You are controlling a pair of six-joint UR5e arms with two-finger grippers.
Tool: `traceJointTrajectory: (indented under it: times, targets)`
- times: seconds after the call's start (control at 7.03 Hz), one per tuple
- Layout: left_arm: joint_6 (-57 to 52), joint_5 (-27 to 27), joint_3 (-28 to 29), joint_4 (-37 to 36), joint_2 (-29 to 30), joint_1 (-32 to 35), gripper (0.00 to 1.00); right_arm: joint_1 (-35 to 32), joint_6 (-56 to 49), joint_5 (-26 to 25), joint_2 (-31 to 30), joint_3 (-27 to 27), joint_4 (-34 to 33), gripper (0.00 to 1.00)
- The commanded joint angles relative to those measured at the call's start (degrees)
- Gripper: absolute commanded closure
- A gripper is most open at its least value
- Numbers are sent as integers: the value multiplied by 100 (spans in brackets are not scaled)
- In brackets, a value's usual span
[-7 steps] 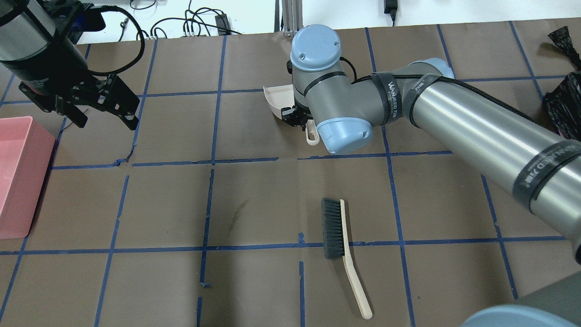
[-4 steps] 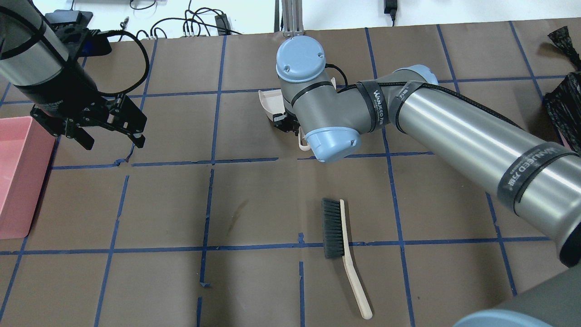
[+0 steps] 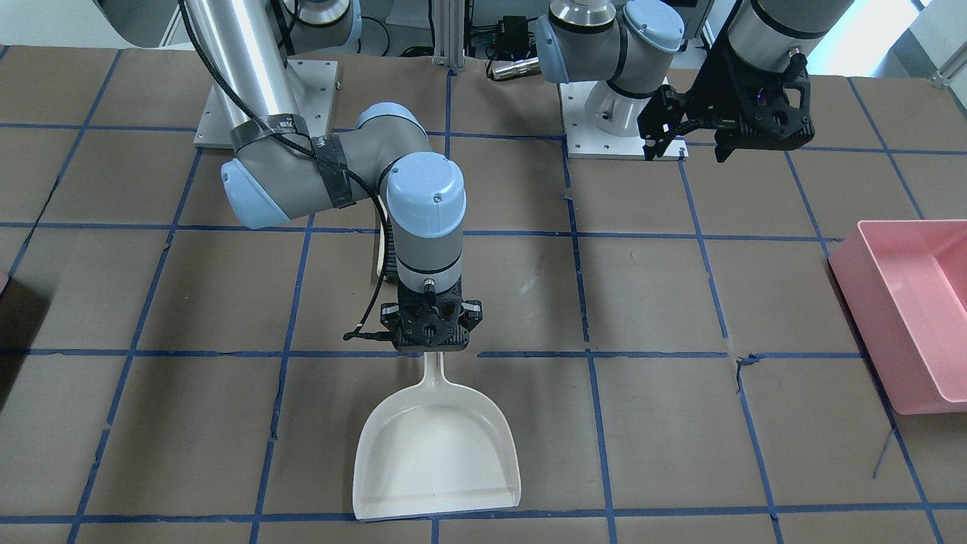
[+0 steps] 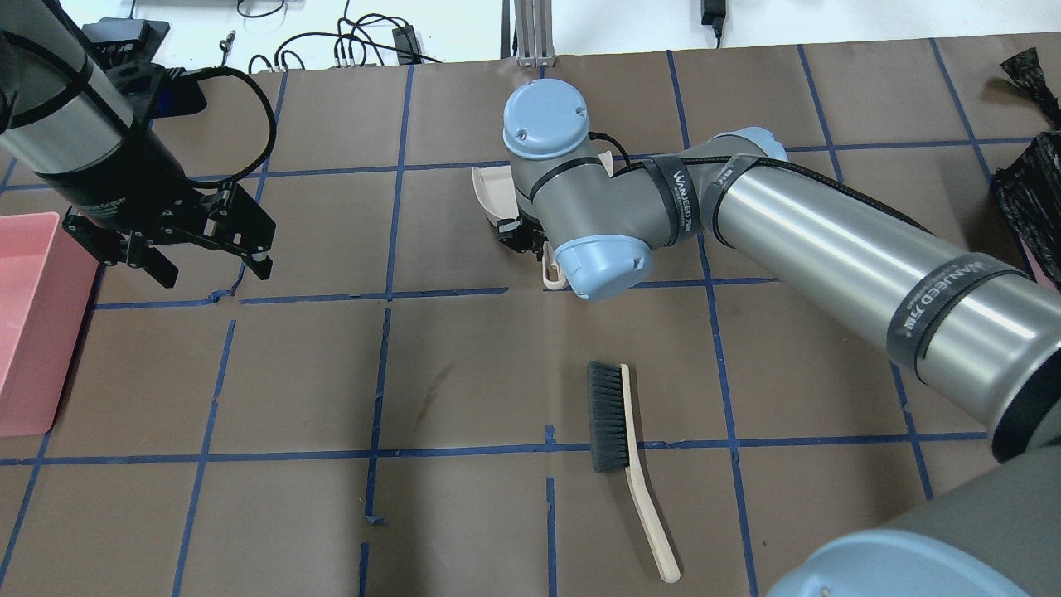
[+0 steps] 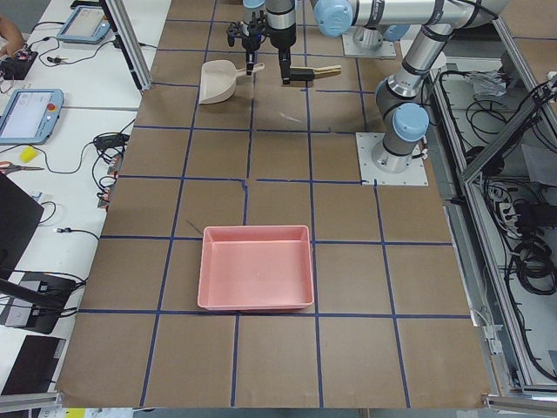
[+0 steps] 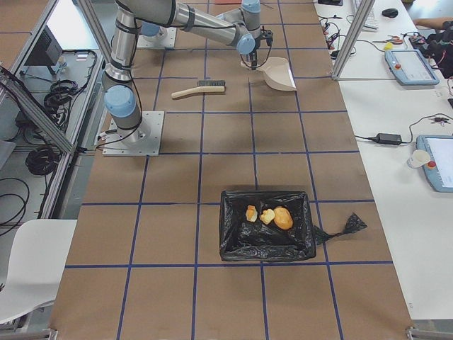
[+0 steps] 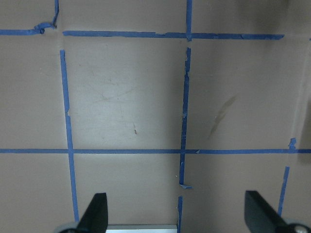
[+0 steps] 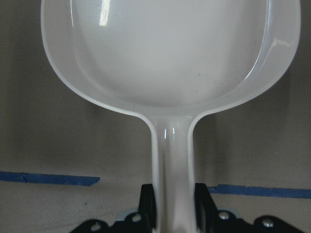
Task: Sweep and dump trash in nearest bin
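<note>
My right gripper [image 3: 429, 344] is shut on the handle of a white dustpan [image 3: 438, 453]. The pan is empty and sits flat, low over the table; the right wrist view shows its fingers [image 8: 148, 206] on both sides of the handle. The dustpan [image 4: 487, 186] is mostly hidden under the arm in the overhead view. The trash, one orange-brown lump [image 6: 283, 217] and two pale chunks [image 6: 259, 214], lies in the black-lined bin [image 6: 233, 244]. My left gripper [image 4: 211, 274] is open and empty, above the table near the pink bin [image 4: 33, 332].
A brush [image 4: 617, 423] with black bristles and a wooden handle lies on the table nearer the robot than the dustpan. The pink bin [image 3: 899, 302] is empty at the table's left end. The black bin's edge [image 4: 1032, 195] shows at the far right.
My right arm has shifted the dustpan slightly to the left in the overhead view. My left gripper, still open, has moved nearer the robot and a little to the right.
</note>
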State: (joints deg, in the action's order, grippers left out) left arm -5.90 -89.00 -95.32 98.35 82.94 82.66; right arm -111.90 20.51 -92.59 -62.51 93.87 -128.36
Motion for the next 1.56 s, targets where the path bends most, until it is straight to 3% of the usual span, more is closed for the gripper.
traceJointTrajectory:
  times: [0.0,0.14,0.43,0.57,1.0,1.42]
  targets:
    - [158,-30,5,0,11,250,0,54,181,22,-24,-44,108,5]
    - [237,-39,-4,0,12,364,0,150,181,31,-86,-114,327,5]
    - [247,-13,-4,-44,12,453,0,526,129,74,-707,-779,1989,3]
    - [255,5,-4,-36,3,453,0,869,-2,414,-1076,-1035,2634,1]
    - [264,14,-48,-131,11,453,0,1590,-1184,321,-2385,-898,4163,1]
    - [282,14,-57,-220,-6,453,0,2005,-1997,330,-3178,-335,4346,1]
